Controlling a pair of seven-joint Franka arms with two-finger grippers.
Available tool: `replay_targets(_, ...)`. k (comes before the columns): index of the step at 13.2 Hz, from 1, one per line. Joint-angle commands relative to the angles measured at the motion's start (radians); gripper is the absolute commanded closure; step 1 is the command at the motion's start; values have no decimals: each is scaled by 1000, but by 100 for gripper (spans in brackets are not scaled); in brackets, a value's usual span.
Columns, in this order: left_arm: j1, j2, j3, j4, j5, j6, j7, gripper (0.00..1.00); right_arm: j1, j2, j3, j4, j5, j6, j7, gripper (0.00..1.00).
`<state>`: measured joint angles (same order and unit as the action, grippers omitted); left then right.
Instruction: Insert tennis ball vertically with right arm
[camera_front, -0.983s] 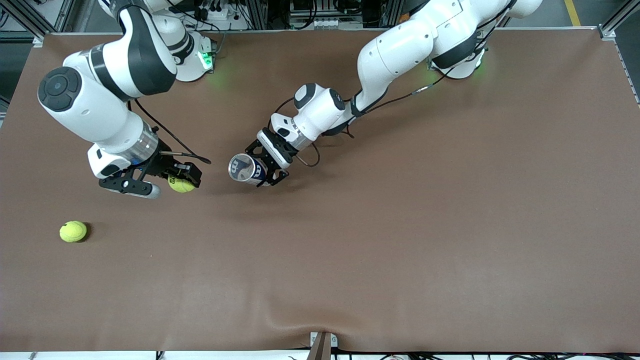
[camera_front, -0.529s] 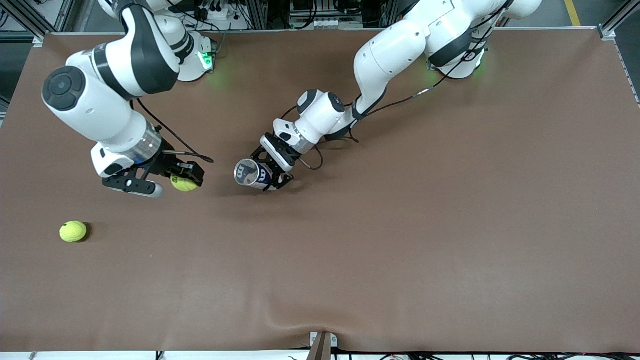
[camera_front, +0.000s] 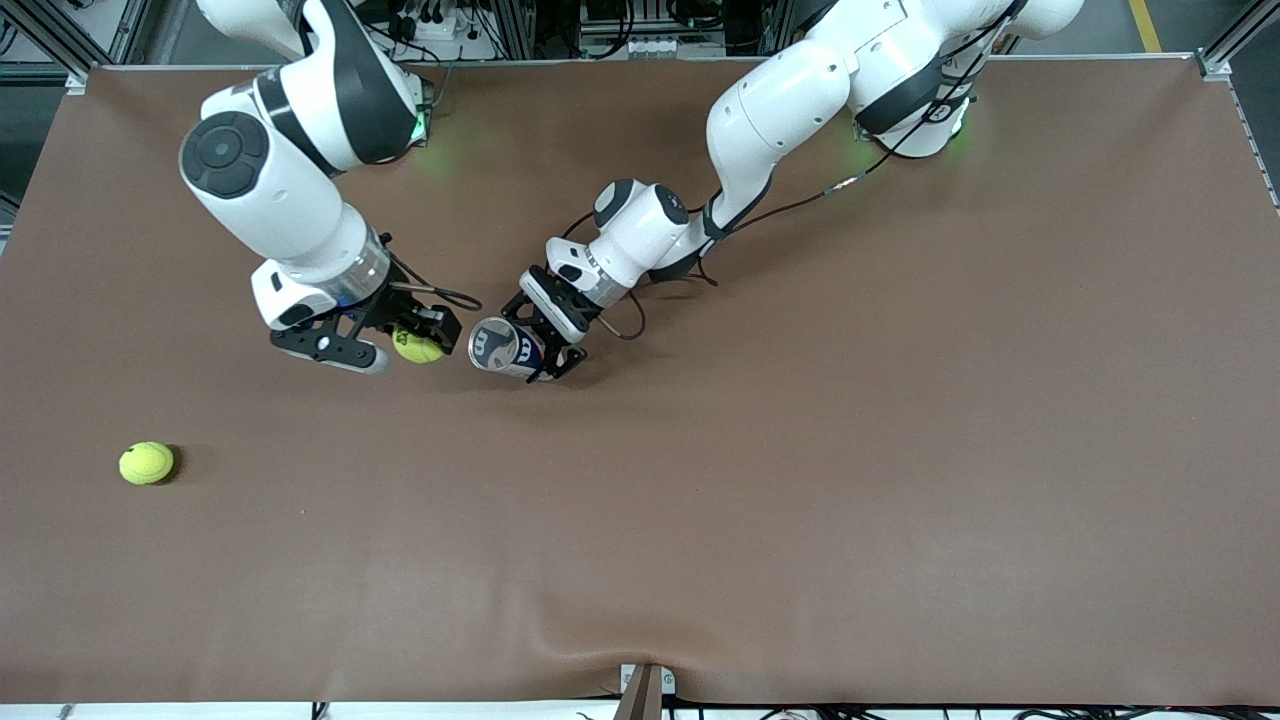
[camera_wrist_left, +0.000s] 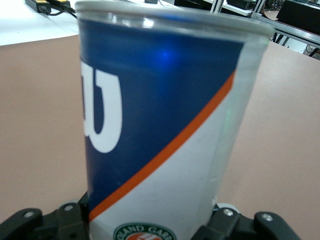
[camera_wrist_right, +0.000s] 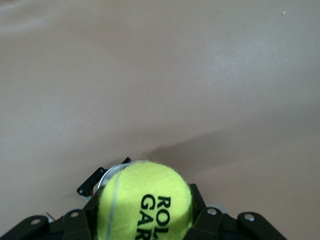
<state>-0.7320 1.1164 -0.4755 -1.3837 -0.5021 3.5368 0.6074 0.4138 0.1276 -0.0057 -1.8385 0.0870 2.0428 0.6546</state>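
Brown bench carries both arms, the right arm coming from the corner at its own end and the left arm reaching in from the other base toward mid-bench. I read the left gripper as clamped round the base of the can, which sits tilted, its open mouth turned toward the right arm's end of the bench; in the left wrist view the can fills the frame with the fingers at either side of its foot. The right gripper is closed on the ball, seated snugly between the pads in the right wrist view.

Key relation: the ball is just beside the can's mouth, not over it, and the can's long axis is slanted rather than upright. My judgement: a vertical insert needs the ball above the rim.

Against a second ago: the right arm has carried the ball across toward the can, closing most of the gap; the can has barely shifted.

Spare ball lies well apart, nearer the front edge.
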Motion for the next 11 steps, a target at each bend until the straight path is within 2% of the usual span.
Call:
replay_targets(1,-17,22,12,32,-18,14,-5,24,-12,-14,42,-31,-45,8,81,86)
replay_targets(4,-17,25,12,29,-18,14,-5,24,-7,0,50,-44,-62,26,82,86)
replay_targets(7,-15,29,14,28,-16,14,-5,24,-3,30,52,-79,-62,121,83,87)
replay_targets(11,-18,28,31,34,-18,14,-6,24,28,72,56,-77,-62,177,138,87)
